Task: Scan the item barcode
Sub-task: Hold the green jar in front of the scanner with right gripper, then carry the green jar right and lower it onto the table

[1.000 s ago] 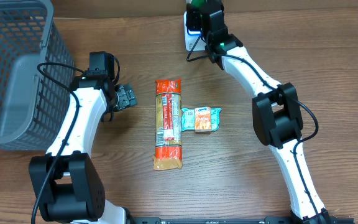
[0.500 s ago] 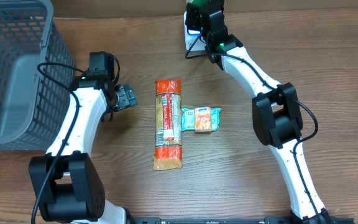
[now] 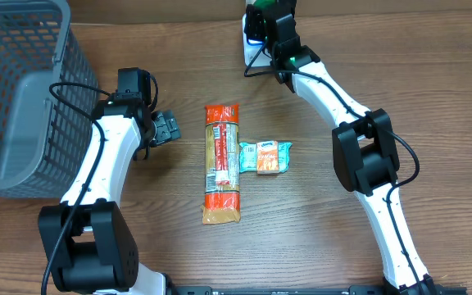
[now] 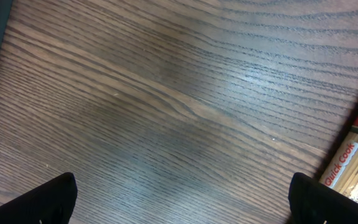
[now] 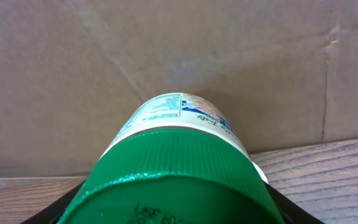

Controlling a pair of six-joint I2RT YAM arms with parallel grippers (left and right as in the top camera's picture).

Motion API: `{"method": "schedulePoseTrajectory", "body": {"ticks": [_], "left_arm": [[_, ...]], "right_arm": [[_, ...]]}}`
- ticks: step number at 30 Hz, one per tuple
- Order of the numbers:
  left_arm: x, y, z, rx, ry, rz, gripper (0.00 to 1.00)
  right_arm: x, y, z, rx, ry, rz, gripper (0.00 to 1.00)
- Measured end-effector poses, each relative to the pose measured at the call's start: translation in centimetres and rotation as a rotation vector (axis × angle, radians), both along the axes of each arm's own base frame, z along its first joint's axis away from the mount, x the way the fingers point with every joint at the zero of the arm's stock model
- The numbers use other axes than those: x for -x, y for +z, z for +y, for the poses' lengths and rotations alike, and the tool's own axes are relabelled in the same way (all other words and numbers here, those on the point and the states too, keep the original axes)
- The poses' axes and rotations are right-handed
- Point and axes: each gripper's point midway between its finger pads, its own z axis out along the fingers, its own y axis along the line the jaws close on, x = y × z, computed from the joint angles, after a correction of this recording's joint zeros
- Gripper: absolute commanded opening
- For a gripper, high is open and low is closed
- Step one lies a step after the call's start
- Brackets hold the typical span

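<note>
Green-lidded jar (image 5: 179, 146) sits clamped in the right gripper (image 3: 262, 23) at the far edge of the table (image 3: 318, 246). Its ribbed green cap faces the wrist camera and its white, printed body points toward a brown cardboard wall (image 5: 260, 62). The jaws stand partly apart, one dark finger pressed to each side of the cap. No barcode can be made out on the part of the label that shows. Seen from overhead, a white object (image 3: 251, 49) lies just under the gripper; it may be part of the jar or something else, and the view does not settle which.

The left gripper (image 3: 168, 127) hangs over bare wood with its jaws spread wide and nothing between them. It sits between a grey mesh basket (image 3: 15, 82) at the left edge and a long orange-and-red pasta packet (image 3: 222, 164) lying lengthwise at mid-table. One corner of that packet, lettered "Quick Cook", shows at the right side of the left wrist view. A small blue-and-orange snack packet (image 3: 265, 156) lies against the pasta packet's right side, touching it.
</note>
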Motion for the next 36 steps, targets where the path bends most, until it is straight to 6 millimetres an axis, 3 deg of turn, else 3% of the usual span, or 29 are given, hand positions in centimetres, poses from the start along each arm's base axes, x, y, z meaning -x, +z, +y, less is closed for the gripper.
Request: {"method": "schedulePoseTrajectory", "body": {"ticks": [14, 18, 20, 24, 27, 29, 32, 36], "left_arm": [[0.0, 0.0, 0.0, 0.000, 0.000, 0.000, 1.00], [0.0, 0.0, 0.0, 0.000, 0.000, 0.000, 1.00], [0.0, 0.0, 0.0, 0.000, 0.000, 0.000, 1.00], [0.0, 0.0, 0.0, 0.000, 0.000, 0.001, 1.00], [0.0, 0.0, 0.0, 0.000, 0.000, 0.000, 1.00], [0.0, 0.0, 0.0, 0.000, 0.000, 0.000, 1.00], [0.0, 0.0, 0.0, 0.000, 0.000, 0.000, 1.00], [0.0, 0.0, 0.0, 0.000, 0.000, 0.000, 1.00]], "right_arm": [[0.0, 0.2, -0.1, 0.003, 0.000, 0.001, 0.04], [1.0, 1.4, -1.0, 0.048, 0.006, 0.052, 0.04], [1.8, 3.0, -1.9, 0.063, 0.002, 0.077, 0.04], [4.6, 7.4, -4.2, 0.104, -0.008, 0.153, 0.04], [8.7, 11.4, -6.8, 0.144, -0.018, 0.240, 0.04], [11.3, 13.0, -8.6, 0.173, -0.025, 0.305, 0.04], [15.0, 13.2, -11.7, 0.230, -0.044, 0.434, 0.04], [20.0, 9.0, -16.7, 0.330, -0.078, 0.719, 0.04]]}}
